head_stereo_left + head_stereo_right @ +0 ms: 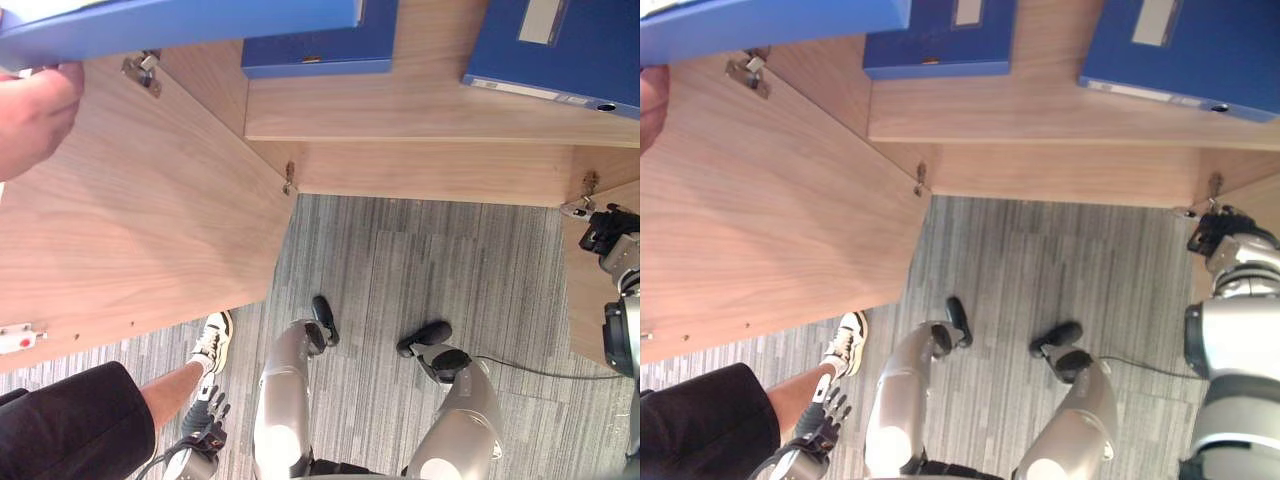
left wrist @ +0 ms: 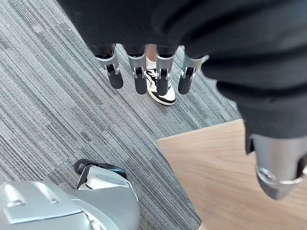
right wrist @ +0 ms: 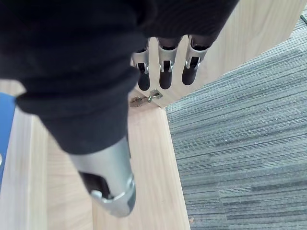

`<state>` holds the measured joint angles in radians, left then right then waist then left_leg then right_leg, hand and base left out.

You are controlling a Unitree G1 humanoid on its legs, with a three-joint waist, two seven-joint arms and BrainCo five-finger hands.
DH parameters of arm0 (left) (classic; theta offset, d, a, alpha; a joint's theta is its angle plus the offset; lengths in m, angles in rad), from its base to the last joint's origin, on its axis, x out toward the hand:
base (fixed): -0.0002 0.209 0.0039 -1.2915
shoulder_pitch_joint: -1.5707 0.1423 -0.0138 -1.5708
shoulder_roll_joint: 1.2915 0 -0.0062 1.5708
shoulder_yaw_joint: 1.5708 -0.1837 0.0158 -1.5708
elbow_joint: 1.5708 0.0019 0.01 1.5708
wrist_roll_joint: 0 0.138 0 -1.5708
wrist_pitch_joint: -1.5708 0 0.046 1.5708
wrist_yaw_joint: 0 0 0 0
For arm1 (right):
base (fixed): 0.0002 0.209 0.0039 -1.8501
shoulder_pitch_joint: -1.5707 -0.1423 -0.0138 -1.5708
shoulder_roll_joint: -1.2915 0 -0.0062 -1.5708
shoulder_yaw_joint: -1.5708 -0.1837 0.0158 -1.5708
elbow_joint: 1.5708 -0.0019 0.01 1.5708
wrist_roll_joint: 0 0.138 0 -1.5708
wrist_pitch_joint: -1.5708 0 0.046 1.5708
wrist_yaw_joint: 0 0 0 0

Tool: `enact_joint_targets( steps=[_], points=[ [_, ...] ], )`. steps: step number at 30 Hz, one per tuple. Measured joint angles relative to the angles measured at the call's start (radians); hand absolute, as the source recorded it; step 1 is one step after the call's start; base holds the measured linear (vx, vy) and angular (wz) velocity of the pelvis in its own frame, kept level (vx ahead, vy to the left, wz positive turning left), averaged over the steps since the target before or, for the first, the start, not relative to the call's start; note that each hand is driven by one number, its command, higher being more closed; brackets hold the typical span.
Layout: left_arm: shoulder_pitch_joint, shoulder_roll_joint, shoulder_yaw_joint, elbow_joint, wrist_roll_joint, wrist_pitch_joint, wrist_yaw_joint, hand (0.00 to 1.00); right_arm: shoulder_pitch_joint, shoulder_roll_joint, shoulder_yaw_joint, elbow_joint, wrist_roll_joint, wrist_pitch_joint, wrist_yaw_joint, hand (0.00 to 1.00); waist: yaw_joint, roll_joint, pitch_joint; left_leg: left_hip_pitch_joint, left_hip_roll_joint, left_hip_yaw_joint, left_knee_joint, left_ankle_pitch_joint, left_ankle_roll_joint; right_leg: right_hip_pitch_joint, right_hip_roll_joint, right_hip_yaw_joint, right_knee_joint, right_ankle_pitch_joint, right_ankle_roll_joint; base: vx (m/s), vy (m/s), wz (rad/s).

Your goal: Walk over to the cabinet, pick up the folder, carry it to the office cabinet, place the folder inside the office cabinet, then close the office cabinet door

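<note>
Flat blue folder [image 1: 320, 45] on the cabinet shelf [image 1: 420, 110]; left hand [image 2: 140, 76] and right hand [image 3: 165, 72] both loosely spread

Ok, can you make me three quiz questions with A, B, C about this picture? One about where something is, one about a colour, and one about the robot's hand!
1. Where is the person's sneaker?
A on the carpet
B on the cabinet shelf
C in the robot's hand

2. What colour are the folders on the cabinet shelf?
A red
B blue
C green

3. How is the robot's left hand?
A shut on a folder
B open, holding nothing
C shut on the door

Answers:
1 A: the sneaker stands on the grey striped carpet beside the open cabinet door.
2 B: both folders are blue.
3 B: its fingers are straight above the carpet.
</note>
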<state>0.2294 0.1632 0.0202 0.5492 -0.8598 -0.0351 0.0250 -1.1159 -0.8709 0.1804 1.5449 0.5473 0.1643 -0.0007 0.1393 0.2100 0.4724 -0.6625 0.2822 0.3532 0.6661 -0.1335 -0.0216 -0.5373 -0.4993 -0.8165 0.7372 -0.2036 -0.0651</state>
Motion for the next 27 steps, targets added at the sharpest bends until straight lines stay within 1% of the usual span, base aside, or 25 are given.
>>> enact_joint_targets(
  steps=[4, 6, 7, 8, 9, 10, 11, 13, 14, 15, 16, 17, 18, 19, 20, 22, 23, 24, 25, 26, 27],
  points=[
    [0.000, -0.003, -0.019, 0.000, 0.000, 0.000, -0.005, 0.00, 0.013, 0.002, -0.004, -0.013, -0.059, -0.009, 0.003, 0.00, 0.001, 0.000, 0.000, 0.014, 0.009, 0.012, -0.022, 0.007, -0.003, 0.006, 0.026, 0.001, -0.038, 0.019, -0.002, 0.04, -0.033, -0.12],
    [-0.001, -0.005, -0.019, 0.002, 0.000, 0.000, -0.006, 0.00, 0.055, 0.034, -0.047, -0.045, -0.062, -0.016, 0.006, 0.00, -0.001, -0.001, 0.000, 0.053, 0.017, 0.024, -0.055, 0.016, -0.008, 0.038, 0.060, 0.001, -0.094, 0.044, 0.000, 0.05, -0.031, -0.23],
    [-0.003, -0.005, -0.019, 0.001, 0.000, -0.002, -0.006, 0.00, 0.105, 0.085, -0.107, -0.084, -0.063, -0.032, 0.001, 0.00, -0.009, -0.004, 0.001, 0.097, 0.018, 0.035, -0.092, 0.027, -0.013, 0.074, 0.087, 0.001, -0.143, 0.064, 0.004, 0.04, -0.030, -0.22],
    [-0.003, -0.005, -0.018, 0.001, 0.000, -0.003, -0.006, 0.00, 0.131, 0.111, -0.129, -0.105, -0.063, -0.038, -0.004, 0.00, -0.013, -0.010, -0.001, 0.115, 0.018, 0.042, -0.109, 0.032, -0.015, 0.087, 0.096, 0.001, -0.163, 0.071, 0.006, 0.05, -0.036, -0.24],
    [-0.009, -0.004, -0.015, 0.001, 0.000, -0.005, -0.006, 0.00, 0.188, 0.174, -0.174, -0.155, -0.064, -0.049, -0.007, 0.00, -0.022, -0.021, -0.001, 0.153, 0.017, 0.052, -0.145, 0.045, -0.022, 0.116, 0.119, 0.003, -0.206, 0.088, 0.009, 0.04, -0.024, -0.17],
    [-0.013, -0.004, -0.014, 0.001, 0.000, -0.005, -0.007, 0.00, 0.218, 0.207, -0.199, -0.181, -0.068, -0.051, -0.008, 0.00, -0.026, -0.028, 0.000, 0.172, 0.017, 0.059, -0.164, 0.051, -0.024, 0.131, 0.130, 0.003, -0.226, 0.095, 0.012, 0.05, -0.035, -0.17],
    [-0.020, -0.003, -0.013, 0.000, 0.000, -0.006, -0.007, 0.00, 0.267, 0.261, -0.224, -0.219, -0.081, -0.058, -0.010, 0.00, -0.034, -0.039, 0.001, 0.201, 0.017, 0.066, -0.192, 0.062, -0.030, 0.154, 0.147, 0.002, -0.256, 0.105, 0.014, 0.06, -0.039, -0.17],
    [-0.036, -0.006, 0.004, 0.000, 0.017, -0.006, -0.012, 0.00, 0.423, 0.431, -0.280, -0.295, -0.096, -0.082, -0.011, 0.00, -0.049, -0.071, -0.002, 0.299, 0.024, 0.083, -0.263, 0.087, -0.048, 0.241, 0.208, 0.001, -0.356, 0.137, 0.020, 0.07, -0.043, -0.20],
    [-0.038, -0.008, 0.014, 0.001, 0.028, -0.006, -0.013, 0.00, 0.459, 0.473, -0.291, -0.296, -0.096, -0.085, -0.011, 0.00, -0.055, -0.079, -0.005, 0.324, 0.028, 0.086, -0.277, 0.089, -0.053, 0.267, 0.226, 0.001, -0.384, 0.145, 0.022, 0.09, -0.061, -0.22],
    [-0.041, -0.016, 0.043, 0.004, 0.043, -0.009, -0.016, 0.00, 0.537, 0.562, -0.330, -0.291, -0.094, -0.088, -0.012, 0.00, -0.061, -0.098, -0.018, 0.372, 0.038, 0.100, -0.302, 0.093, -0.060, 0.314, 0.262, 0.004, -0.440, 0.161, 0.027, 0.07, -0.050, -0.27],
    [-0.046, -0.026, 0.071, 0.017, 0.049, -0.015, -0.017, 0.00, 0.592, 0.624, -0.365, -0.284, -0.087, -0.094, -0.014, 0.00, -0.065, -0.117, -0.035, 0.405, 0.042, 0.115, -0.328, 0.099, -0.069, 0.335, 0.286, 0.015, -0.478, 0.173, 0.031, 0.11, -0.065, -0.46],
    [-0.057, -0.044, 0.116, 0.044, 0.067, -0.023, -0.016, 0.00, 0.659, 0.703, -0.416, -0.262, -0.065, -0.108, -0.020, 0.00, -0.067, -0.142, -0.059, 0.449, 0.047, 0.143, -0.359, 0.104, -0.078, 0.363, 0.315, 0.033, -0.526, 0.188, 0.034, 0.09, -0.045, -0.56],
    [-0.065, -0.063, 0.161, 0.075, 0.078, -0.030, -0.014, 0.00, 0.727, 0.765, -0.463, -0.237, -0.044, -0.116, -0.024, 0.00, -0.076, -0.162, -0.088, 0.481, 0.053, 0.166, -0.379, 0.107, -0.083, 0.386, 0.342, 0.047, -0.570, 0.202, 0.037, 0.11, -0.050, -0.52],
    [-0.068, -0.072, 0.181, 0.091, 0.080, -0.034, -0.013, 0.00, 0.769, 0.790, -0.482, -0.229, -0.033, -0.118, -0.025, 0.00, -0.080, -0.170, -0.102, 0.496, 0.055, 0.179, -0.384, 0.107, -0.083, 0.399, 0.355, 0.055, -0.589, 0.205, 0.041, 0.12, -0.068, -0.48],
    [-0.073, -0.093, 0.218, 0.121, 0.082, -0.042, -0.010, 0.00, 0.835, 0.824, -0.526, -0.248, -0.015, -0.159, -0.023, 0.00, -0.089, -0.185, -0.119, 0.529, 0.062, 0.196, -0.380, 0.106, -0.082, 0.432, 0.373, 0.066, -0.623, 0.211, 0.045, 0.12, -0.071, -0.36],
    [-0.077, -0.123, 0.237, 0.172, 0.088, -0.046, 0.002, 0.00, 0.893, 0.832, -0.597, -0.246, -0.017, -0.169, -0.046, 0.00, -0.107, -0.196, -0.146, 0.564, 0.083, 0.202, -0.322, 0.095, -0.065, 0.488, 0.389, 0.084, -0.645, 0.208, 0.048, 0.09, -0.075, -0.25],
    [-0.077, -0.133, 0.236, 0.181, 0.092, -0.046, 0.005, 0.00, 0.912, 0.829, -0.608, -0.246, -0.017, -0.172, -0.053, 0.00, -0.111, -0.198, -0.158, 0.564, 0.088, 0.196, -0.294, 0.095, -0.064, 0.501, 0.389, 0.088, -0.648, 0.207, 0.049, 0.07, -0.069, -0.10],
    [-0.076, -0.157, 0.233, 0.196, 0.112, -0.059, 0.011, 0.00, 0.945, 0.825, -0.636, -0.251, -0.017, -0.177, -0.064, 0.00, -0.114, -0.198, -0.174, 0.555, 0.091, 0.164, -0.243, 0.087, -0.070, 0.530, 0.385, 0.092, -0.651, 0.206, 0.044, 0.06, -0.067, -0.04],
    [-0.076, -0.171, 0.228, 0.200, 0.120, -0.068, 0.014, 0.00, 0.977, 0.817, -0.671, -0.252, -0.017, -0.179, -0.070, 0.00, -0.117, -0.193, -0.184, 0.561, 0.058, 0.097, -0.233, 0.059, -0.080, 0.558, 0.375, 0.090, -0.654, 0.205, 0.043, 0.05, -0.041, -0.05],
    [-0.074, -0.173, 0.220, 0.209, 0.121, -0.068, 0.013, 0.00, 0.995, 0.813, -0.688, -0.252, -0.017, -0.179, -0.072, 0.00, -0.118, -0.191, -0.196, 0.559, 0.035, 0.072, -0.243, 0.055, -0.084, 0.562, 0.370, 0.090, -0.654, 0.205, 0.044, 0.03, 0.039, -0.07],
    [-0.074, -0.174, 0.208, 0.236, 0.123, -0.066, 0.011, 0.00, 1.027, 0.810, -0.709, -0.254, -0.016, -0.179, -0.074, 0.00, -0.125, -0.181, -0.212, 0.560, -0.011, 0.047, -0.277, 0.027, -0.083, 0.571, 0.359, 0.096, -0.654, 0.202, 0.048, 0.03, 0.096, -0.05]
  ],
)
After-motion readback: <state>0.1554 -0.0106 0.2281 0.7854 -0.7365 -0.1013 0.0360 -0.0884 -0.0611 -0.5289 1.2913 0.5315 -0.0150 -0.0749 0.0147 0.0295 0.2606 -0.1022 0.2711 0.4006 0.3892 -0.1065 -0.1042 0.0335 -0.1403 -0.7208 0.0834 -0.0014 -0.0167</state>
